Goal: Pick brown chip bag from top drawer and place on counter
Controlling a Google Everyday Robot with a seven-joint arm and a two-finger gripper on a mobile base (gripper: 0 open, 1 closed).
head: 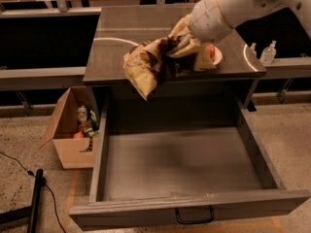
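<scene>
My gripper [182, 50] is shut on the brown chip bag [146, 69], a wrinkly brown and tan foil bag. It holds the bag in the air over the counter [141, 30]. The bag hangs down to the left of the gripper. The drawer is pulled out and its grey floor is bare. Its black handle [194, 216] shows on the front panel.
A white bowl [214, 55] with a red fruit sits on the counter, partly hidden behind my arm. An open cardboard box [73, 130] with small items stands on the floor left of the drawer. Two clear bottles [268, 52] stand at the right. A black cable lies at bottom left.
</scene>
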